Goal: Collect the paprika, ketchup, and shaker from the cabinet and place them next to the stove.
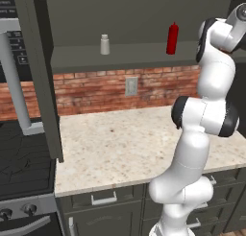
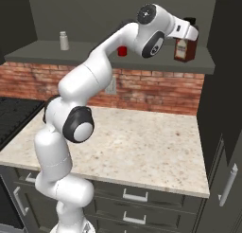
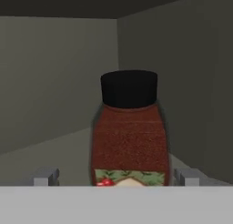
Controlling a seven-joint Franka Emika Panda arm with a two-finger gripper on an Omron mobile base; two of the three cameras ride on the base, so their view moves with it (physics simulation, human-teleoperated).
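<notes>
Paprika: the paprika [image 3: 129, 132] stands upright at the right end of the cabinet [image 2: 113, 54] shelf, near the cabinet's right wall, dead ahead of the hand.
Hand: the gripper [image 3: 116, 176] is spread wide with nothing in it — one fingertip shows on either side of the bottle's lower body, both clear of it.
Others: the ketchup [image 1: 172, 38] stands mid-shelf, the shaker [image 1: 104, 44] well apart to its left; all three are still on the shelf, so nothing has reached the stove [image 1: 24, 158] side.
Handling: likely a rigid, squat bottle of moderate weight; flat sides should seat well between the pads. The smooth walls and paper label may be slick, so a hold across the broad lower body, below the black cap, looks safest. Being wide, it leaves little spare room in the jaws.
Views: the hand view gives the centring of bottle between fingers; the right base view shows the arm reaching up to the shelf's right end; the left base view shows the stove and the counter beside it.
</notes>
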